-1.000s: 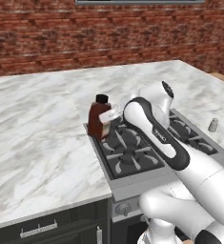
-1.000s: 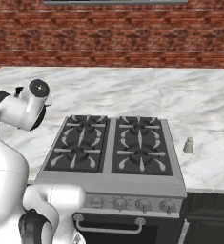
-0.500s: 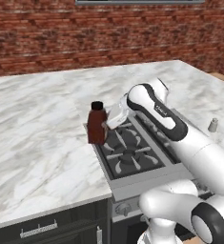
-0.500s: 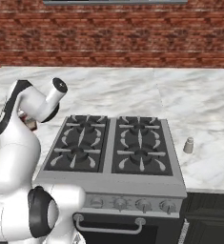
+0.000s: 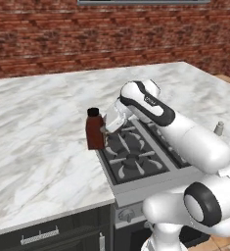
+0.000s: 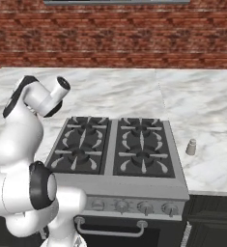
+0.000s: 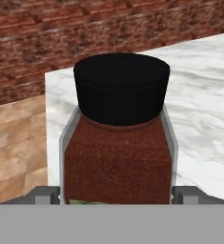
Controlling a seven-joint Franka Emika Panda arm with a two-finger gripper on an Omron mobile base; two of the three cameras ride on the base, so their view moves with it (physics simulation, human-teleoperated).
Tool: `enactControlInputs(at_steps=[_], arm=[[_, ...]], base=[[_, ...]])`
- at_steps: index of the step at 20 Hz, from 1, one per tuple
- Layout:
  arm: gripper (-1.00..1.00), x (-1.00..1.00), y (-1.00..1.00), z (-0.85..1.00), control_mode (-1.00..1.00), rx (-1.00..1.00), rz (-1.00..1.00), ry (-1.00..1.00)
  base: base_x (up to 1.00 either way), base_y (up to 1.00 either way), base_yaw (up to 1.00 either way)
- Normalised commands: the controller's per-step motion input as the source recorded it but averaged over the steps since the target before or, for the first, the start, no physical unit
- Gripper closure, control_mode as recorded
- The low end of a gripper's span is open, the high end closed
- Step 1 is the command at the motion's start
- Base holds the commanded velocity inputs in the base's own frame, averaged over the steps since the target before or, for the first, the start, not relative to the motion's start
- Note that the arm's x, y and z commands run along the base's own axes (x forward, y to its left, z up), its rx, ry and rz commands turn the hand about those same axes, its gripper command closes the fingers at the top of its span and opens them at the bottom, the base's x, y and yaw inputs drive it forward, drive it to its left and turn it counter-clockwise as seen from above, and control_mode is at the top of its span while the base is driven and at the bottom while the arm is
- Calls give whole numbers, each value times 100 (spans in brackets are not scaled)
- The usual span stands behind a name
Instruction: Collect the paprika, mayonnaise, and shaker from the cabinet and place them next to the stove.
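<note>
Held above the big marble desk (image 5: 38, 147), the paprika (image 5: 94, 129) is right beside the left edge of the stove (image 6: 117, 149). The hand (image 5: 108, 126) is at the bottle, with one finger tip on each side of it in the hand view, so it looks like it is gripping the paprika (image 7: 118, 143). The little shaker (image 6: 191, 147) already sits on the desk just right of the stove. I think two things are nearly done. The mayonnaise is left to fetch from the cabinet.

red-brown paprika (image 7: 117, 162), black cap; grey-white shaker (image 6: 191, 147)
</note>
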Motion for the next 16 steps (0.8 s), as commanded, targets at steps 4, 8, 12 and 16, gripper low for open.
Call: enactControlInputs(at_steps=[4, 8, 12, 16], arm=[[100, 1, 22, -43, -100, 0, 12, -13], [100, 0, 20, -23, -100, 0, 7, -14], [100, 8, 11, -18, -100, 0, 0, -10], [100, 32, 1, -20, -100, 0, 1, -5]], base=[[0, 0, 0], [0, 0, 0], [0, 0, 0], [0, 0, 0]])
